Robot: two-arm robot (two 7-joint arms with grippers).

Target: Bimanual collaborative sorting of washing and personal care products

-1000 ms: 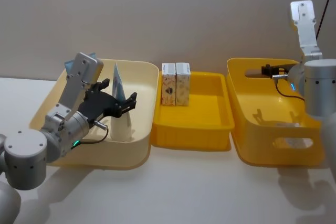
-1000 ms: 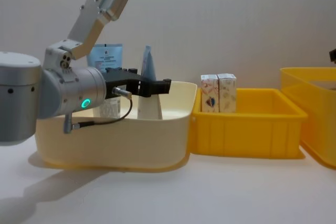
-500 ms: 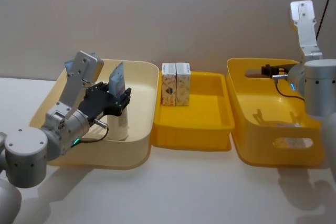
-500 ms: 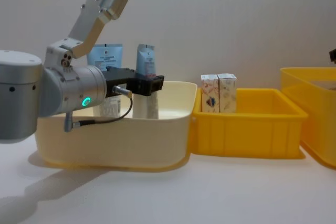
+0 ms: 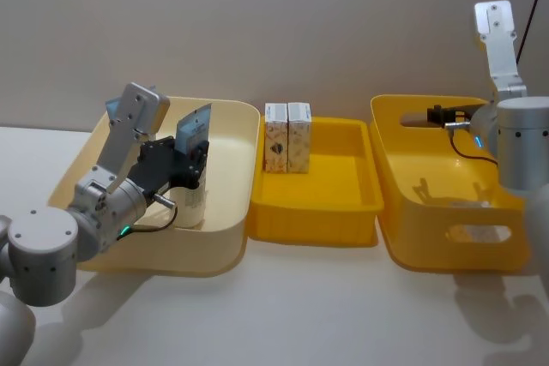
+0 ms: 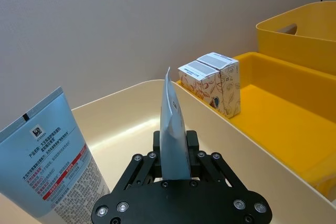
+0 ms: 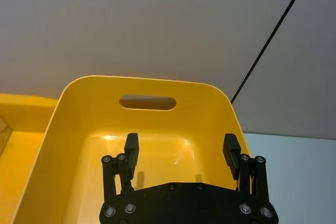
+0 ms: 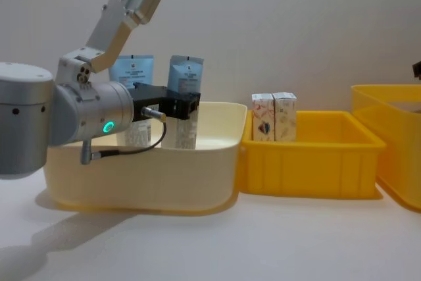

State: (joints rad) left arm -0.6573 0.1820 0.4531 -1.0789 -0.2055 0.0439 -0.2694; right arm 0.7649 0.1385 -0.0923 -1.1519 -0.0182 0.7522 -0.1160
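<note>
Left gripper clamped on the light blue soft squeeze tube, holding it upright inside the rounded cream plastic bin, mid-body below the flat crimped end. Tube judged light and pliable. Walls would buckle if squeezed hard, so hold across the flat faces with moderate force. Second blue-and-white tube stands beside it, same bin. Two white printed cartons, upright and touching, sit in the shallow yellow tray, back-left corner. Right gripper, fingers apart, hovers over the deep yellow bin; visible floor bare.
</note>
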